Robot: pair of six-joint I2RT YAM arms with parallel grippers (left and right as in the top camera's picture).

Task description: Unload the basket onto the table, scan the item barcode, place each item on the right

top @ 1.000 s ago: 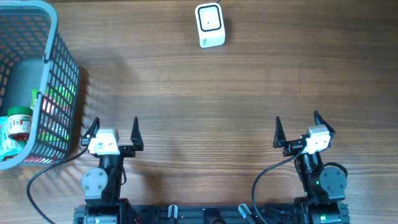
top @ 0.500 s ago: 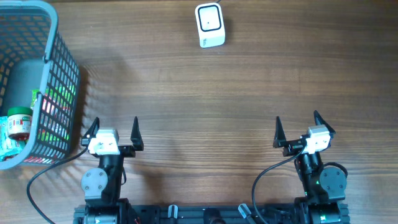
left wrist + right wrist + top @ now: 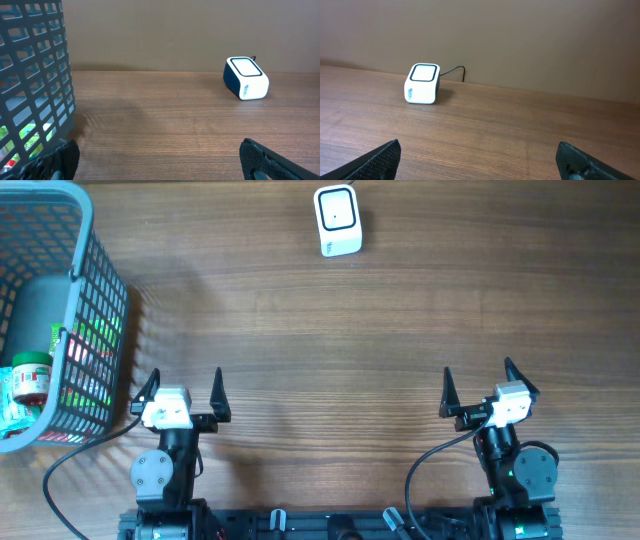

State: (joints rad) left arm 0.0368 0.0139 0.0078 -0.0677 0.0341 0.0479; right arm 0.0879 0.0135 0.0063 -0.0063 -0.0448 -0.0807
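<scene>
1. While parked at the near edge of the counter point(image 3: 320, 330), unchanged over the last second: left pincer point(image 3: 186, 380) and right pincer point(image 3: 477, 372), fingers of each spread wide apart, clamped on nothing.
2. Meaning for the task: seemingly not yet begun. No item picked, nothing presented to the scanner point(image 3: 337, 220).
3. Task's things: goods inside the grey basket point(image 3: 100, 300), just left of and ahead of the left pincer. Among them a green-capped bottle point(image 3: 30, 370) and a green packet. No barcode discernible on either.
4. Scanner: white, window facing upward, well ahead of both pincers and roughly midway between them.
5. In the way: the basket's mesh wall, between left pincer and goods. Probably reachable only from above, over the rim. Bare wood from pincers to scanner.
</scene>
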